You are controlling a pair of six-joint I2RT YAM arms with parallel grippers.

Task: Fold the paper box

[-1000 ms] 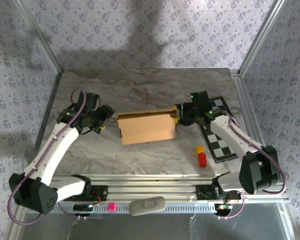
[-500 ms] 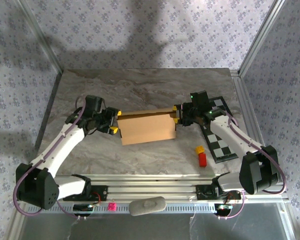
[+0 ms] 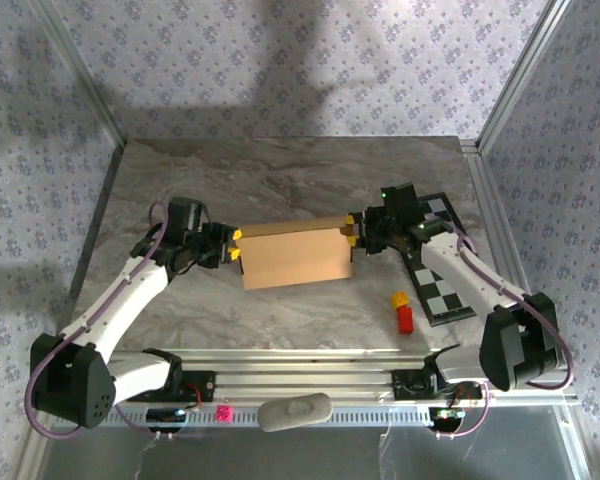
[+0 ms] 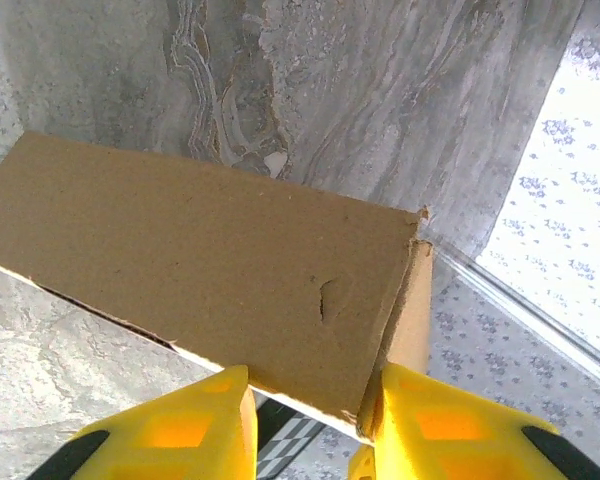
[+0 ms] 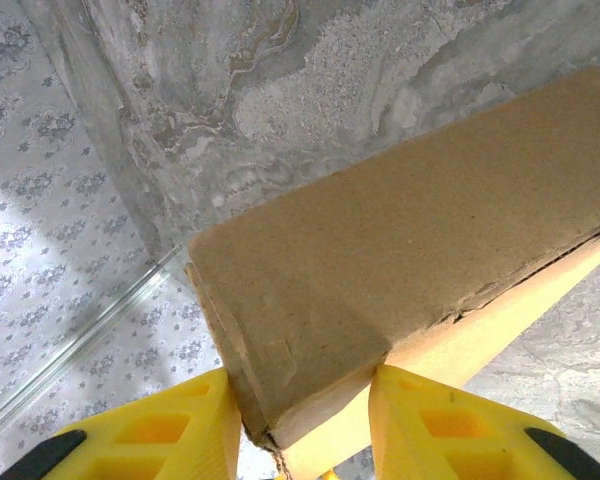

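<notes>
The paper box (image 3: 293,257) is a plain brown cardboard box lying lengthwise mid-table. My left gripper (image 3: 235,244) is at its left end and my right gripper (image 3: 352,230) is at its right end. In the left wrist view the box (image 4: 200,250) reaches down between the yellow fingers (image 4: 180,430), and the left gripper (image 4: 310,385) is closing on its end corner. In the right wrist view the box's end (image 5: 380,270) is wedged between both pads, the right gripper (image 5: 305,400) closing on it. A seam runs along the box's long edge.
A black-and-white checkered board (image 3: 438,275) lies on the table under the right arm. A yellow block (image 3: 399,299) and a red block (image 3: 405,319) sit beside its near end. Metal frame rails border the marble table (image 3: 280,170).
My left gripper has moved right from beside the box onto its left end and is closing around it. The right gripper stays on the right end, its jaws slightly narrower.
</notes>
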